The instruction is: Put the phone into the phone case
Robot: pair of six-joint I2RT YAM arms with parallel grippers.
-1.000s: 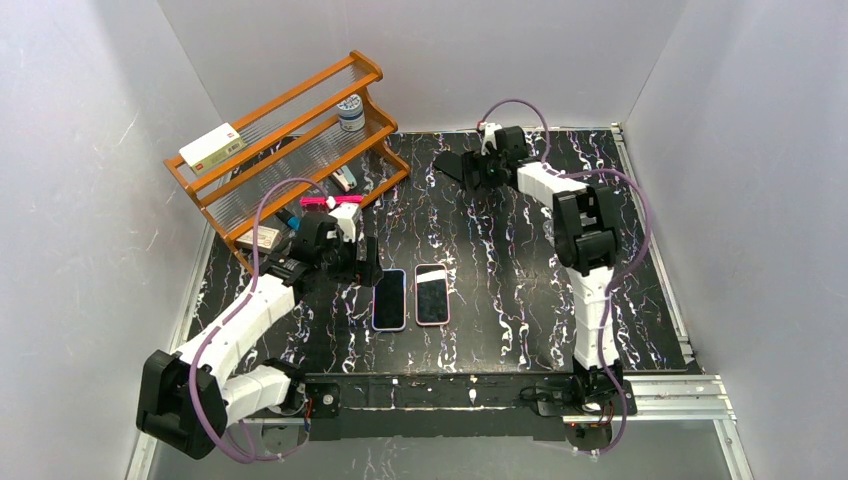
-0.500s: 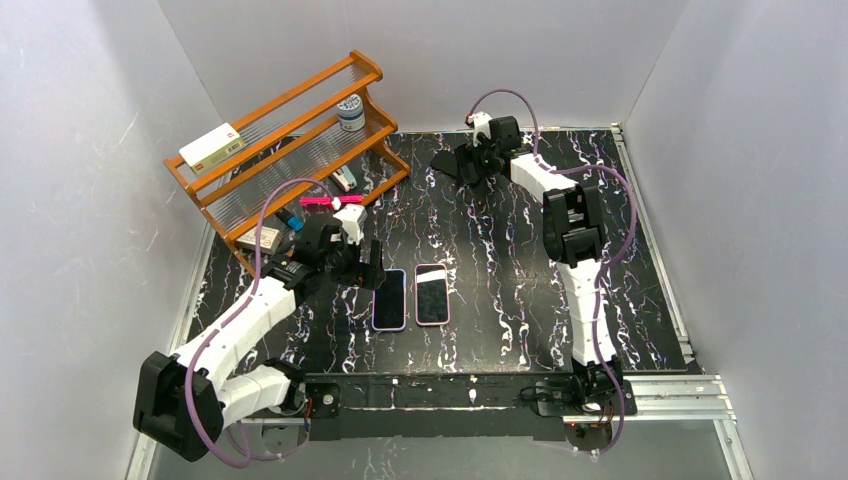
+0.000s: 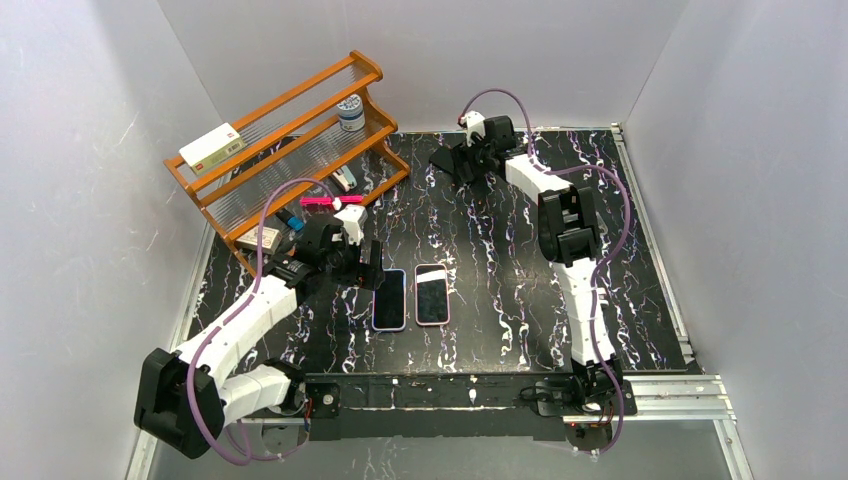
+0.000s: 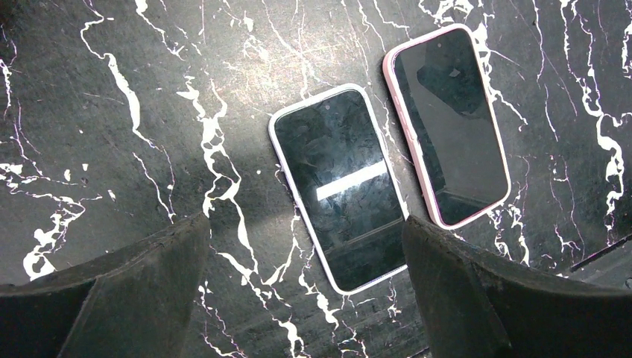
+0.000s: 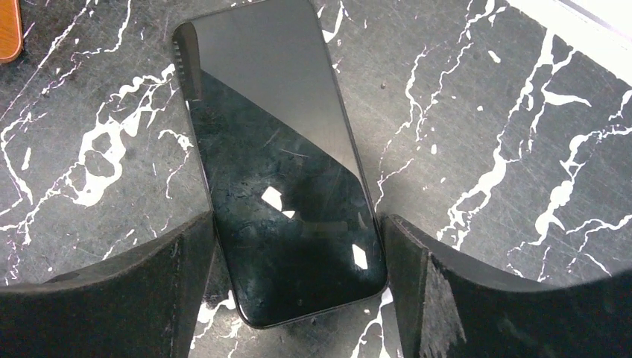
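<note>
Right tool (image 5: 298, 231) spread; black phone (image 5: 272, 142) lies flat on surface (image 5: 484, 112) between its fingers (image 5: 134, 298). Left tool (image 4: 305, 227) spread likewise; white-rimmed phone (image 4: 339, 186) below its gap, pink-rimmed phone (image 4: 447, 127) just beside.

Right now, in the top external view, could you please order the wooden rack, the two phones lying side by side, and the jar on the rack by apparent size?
1. wooden rack
2. pale-rimmed phone and pink-rimmed phone: they look alike, so I won't rank one above the other
3. jar
</note>
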